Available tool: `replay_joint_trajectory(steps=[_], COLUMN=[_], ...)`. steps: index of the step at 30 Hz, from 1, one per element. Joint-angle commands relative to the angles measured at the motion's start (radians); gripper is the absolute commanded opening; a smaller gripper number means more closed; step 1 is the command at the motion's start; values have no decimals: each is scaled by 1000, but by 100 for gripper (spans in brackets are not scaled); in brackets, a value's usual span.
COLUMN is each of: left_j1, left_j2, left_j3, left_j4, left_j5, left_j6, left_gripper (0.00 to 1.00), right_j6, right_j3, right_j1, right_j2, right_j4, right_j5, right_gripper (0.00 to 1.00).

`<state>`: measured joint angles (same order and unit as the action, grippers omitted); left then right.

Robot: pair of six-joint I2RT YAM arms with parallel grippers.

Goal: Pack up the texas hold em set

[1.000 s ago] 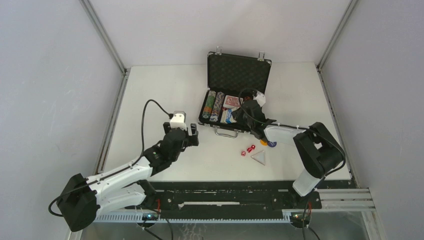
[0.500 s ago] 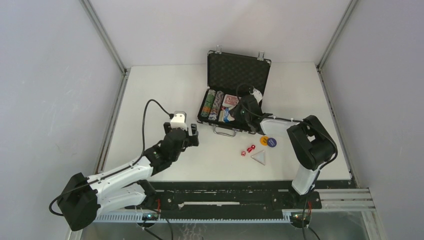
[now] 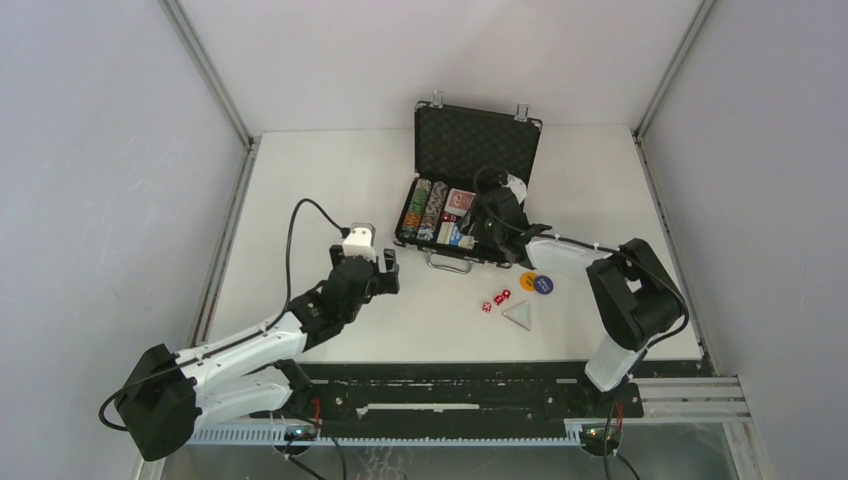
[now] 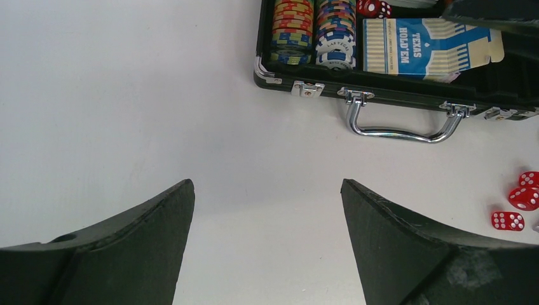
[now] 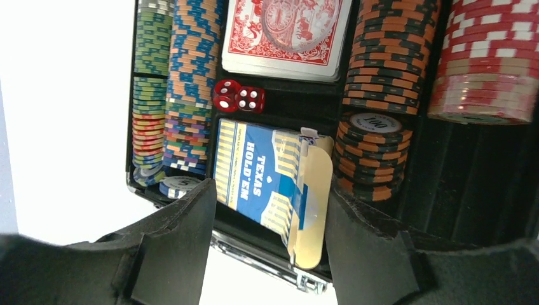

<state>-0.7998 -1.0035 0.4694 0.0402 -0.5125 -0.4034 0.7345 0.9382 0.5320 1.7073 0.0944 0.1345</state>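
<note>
The black briefcase (image 3: 476, 143) lies open at the table's back, lid upright. It holds rows of poker chips (image 3: 428, 210), red-backed cards (image 3: 462, 202) and the blue card box (image 3: 455, 232). My right gripper (image 3: 495, 225) hovers open over the case's front. In the right wrist view its fingers (image 5: 184, 222) straddle the blue box (image 5: 254, 171), whose flap (image 5: 314, 210) is open. Two red dice (image 5: 238, 96) lie in the case. My left gripper (image 3: 385, 268) is open and empty over bare table, left of the handle (image 4: 400, 124).
On the table in front of the case lie red dice (image 3: 495, 300), a white triangle piece (image 3: 518, 314) and round buttons (image 3: 537, 284). Side walls stand left and right of the table. The left arm's cable loops above its wrist.
My right gripper has opened over the case's compartments, and its elbow has shifted. The left arm has barely moved.
</note>
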Motion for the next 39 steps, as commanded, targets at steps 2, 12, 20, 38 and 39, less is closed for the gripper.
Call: replay_joint_trajectory(steps=[2, 12, 20, 38, 39], left_j1=[-1, -1, -1, -1, -1], left_j2=[-1, -4, 13, -3, -7], left_j3=[12, 14, 9, 12, 13], left_j4=[25, 26, 20, 21, 21], left_j5=[15, 42, 24, 27, 27], left_j6=[-8, -11, -5, -4, -3], left_gripper=[89, 89, 89, 89, 89], right_j6=[-68, -73, -44, -26, -26], right_j3=[17, -36, -17, 19, 21], right_j1=[12, 34, 36, 21, 18], right_j2=[-127, -169, -94, 70, 76], right_j4=[-71, -86, -114, 2, 11], right_j5=[81, 140, 168, -21, -33], right_gripper=[68, 42, 15, 16, 16])
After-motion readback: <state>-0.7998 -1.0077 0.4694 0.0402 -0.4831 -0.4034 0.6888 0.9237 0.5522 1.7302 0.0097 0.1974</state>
